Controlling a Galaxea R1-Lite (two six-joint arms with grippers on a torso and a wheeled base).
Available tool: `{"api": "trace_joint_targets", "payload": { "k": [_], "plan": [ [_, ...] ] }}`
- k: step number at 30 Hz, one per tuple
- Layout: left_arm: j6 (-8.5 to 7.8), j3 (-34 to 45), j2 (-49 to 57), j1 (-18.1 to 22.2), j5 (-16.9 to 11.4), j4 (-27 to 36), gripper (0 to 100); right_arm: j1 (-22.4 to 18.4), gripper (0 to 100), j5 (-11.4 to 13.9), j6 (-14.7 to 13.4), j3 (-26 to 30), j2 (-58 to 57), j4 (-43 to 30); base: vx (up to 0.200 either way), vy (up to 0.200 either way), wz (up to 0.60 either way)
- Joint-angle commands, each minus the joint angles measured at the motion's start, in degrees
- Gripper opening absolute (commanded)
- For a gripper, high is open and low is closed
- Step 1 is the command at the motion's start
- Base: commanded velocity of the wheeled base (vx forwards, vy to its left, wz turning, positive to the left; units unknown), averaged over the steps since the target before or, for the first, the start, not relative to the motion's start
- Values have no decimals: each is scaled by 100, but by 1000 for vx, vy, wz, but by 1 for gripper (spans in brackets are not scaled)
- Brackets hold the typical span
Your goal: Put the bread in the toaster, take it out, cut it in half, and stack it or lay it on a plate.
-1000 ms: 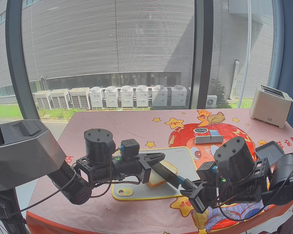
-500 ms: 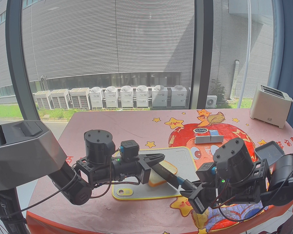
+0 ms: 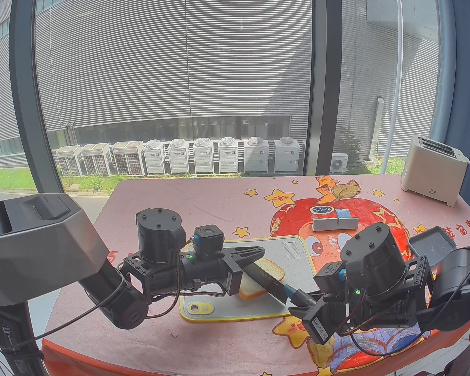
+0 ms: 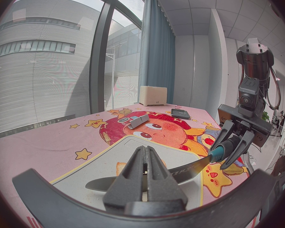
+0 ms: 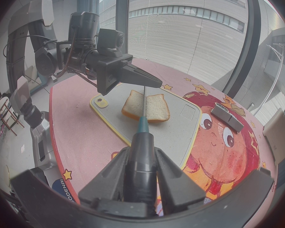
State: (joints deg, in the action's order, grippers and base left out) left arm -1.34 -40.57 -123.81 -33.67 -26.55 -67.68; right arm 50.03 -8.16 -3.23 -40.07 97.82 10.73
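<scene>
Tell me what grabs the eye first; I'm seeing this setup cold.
The dark-bladed knife, clamped in the right gripper, crosses the middle of a white slice of bread on the grey, yellow-rimmed cutting board. The left gripper, shut, hangs just over that slice.

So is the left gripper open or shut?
Shut: on the left gripper, the fingers meet along a thin seam, no gap.

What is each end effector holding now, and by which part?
The right end effector grips the knife by its handle, with the blade over the bread slice. The left end effector is shut and holds nothing visible.
</scene>
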Motion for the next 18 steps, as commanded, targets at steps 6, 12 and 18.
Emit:
{"api": "trace_joint_targets", "payload": {
  "k": [6, 12, 18],
  "plan": [
    [2, -30, -38, -8, 1, 1, 0, -28, 0, -2, -29, 8, 27, -44, 0, 0, 0],
    [2, -30, -29, 1, 1, 1, 0, -37, 0, -2, -72, -1, 62, -27, 0, 0, 0],
    [2, -65, -12, -8, 1, 1, 0, -37, 0, -2, -72, 8, 62, -27, 0, 0, 0]
  ]
}}
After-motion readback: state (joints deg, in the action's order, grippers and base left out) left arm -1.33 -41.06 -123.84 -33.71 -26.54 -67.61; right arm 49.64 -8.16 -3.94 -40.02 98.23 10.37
